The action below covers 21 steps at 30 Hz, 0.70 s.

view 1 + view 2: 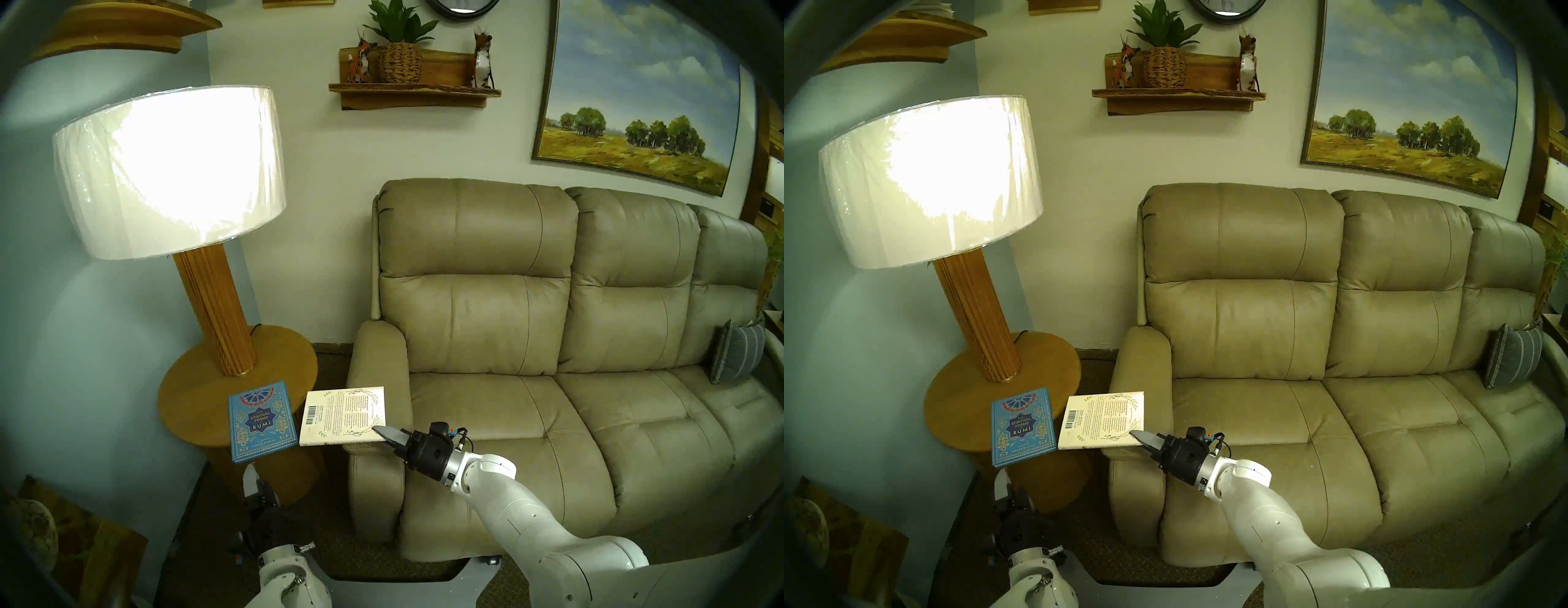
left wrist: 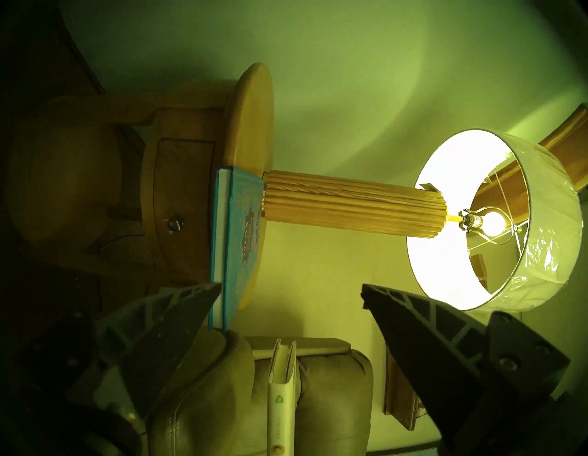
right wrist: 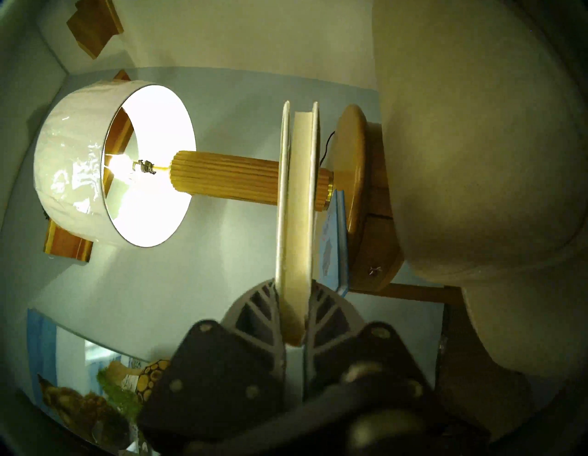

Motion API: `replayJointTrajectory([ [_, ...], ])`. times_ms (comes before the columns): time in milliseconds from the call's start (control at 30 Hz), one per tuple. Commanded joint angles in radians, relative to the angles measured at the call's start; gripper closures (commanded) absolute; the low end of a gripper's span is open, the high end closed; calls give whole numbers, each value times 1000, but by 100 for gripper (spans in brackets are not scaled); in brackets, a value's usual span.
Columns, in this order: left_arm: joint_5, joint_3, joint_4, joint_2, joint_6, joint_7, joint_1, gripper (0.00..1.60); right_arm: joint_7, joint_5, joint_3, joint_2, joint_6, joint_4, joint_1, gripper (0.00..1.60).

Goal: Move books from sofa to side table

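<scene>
Lamplit side table [image 1: 186, 407] bearing blue book [image 1: 259, 421], right tool [image 1: 384, 436] gripping cream book [image 1: 339, 418]

My sofa [image 1: 488, 322] looks like smooth beige leather with a soft sheen and stitched seams. The side counter [image 1: 191, 407] is honey-brown wood, polished and slightly glossy, and the lamp column [image 1: 216, 310] on it is ribbed, matt wood. The lampshade [image 1: 169, 170] is pale cloth under shiny, crinkled plastic wrap. The blue book [image 1: 261, 422] has a hard cover with gilt printing; the cream book [image 1: 341, 416] is matt paper. My right end effector [image 1: 380, 435] has grey ribbed plastic fingers [image 3: 254, 315] on a black matt body.
</scene>
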Motion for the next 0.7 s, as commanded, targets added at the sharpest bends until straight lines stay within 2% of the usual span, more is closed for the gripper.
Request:
replayJointTrajectory([
  [0, 4, 64, 0, 20, 0, -8, -40, 0, 65, -8, -43, -28, 34, -99, -41, 160],
  [267, -3, 85, 60, -3, -22, 2, -111, 0, 67, -20, -67, -11, 66, -198, -111, 160],
  [400, -4, 104, 82, -2, -32, 3, -138, 10, 45, -20, -63, -7, 84, -250, -141, 160],
  [433, -4, 107, 87, -3, -33, 1, -142, 27, 41, -20, -62, -7, 86, -257, -145, 160],
  [533, -5, 111, 96, -7, -42, -10, -156, 34, 28, -23, -61, -6, 95, -272, -154, 160],
  [633, -5, 107, 96, -11, -54, -24, -162, 80, 16, -24, -59, -6, 99, -277, -159, 160],
  [667, -1, 99, 96, -17, -57, -27, -163, 82, 15, -25, -59, -5, 99, -276, -159, 160],
])
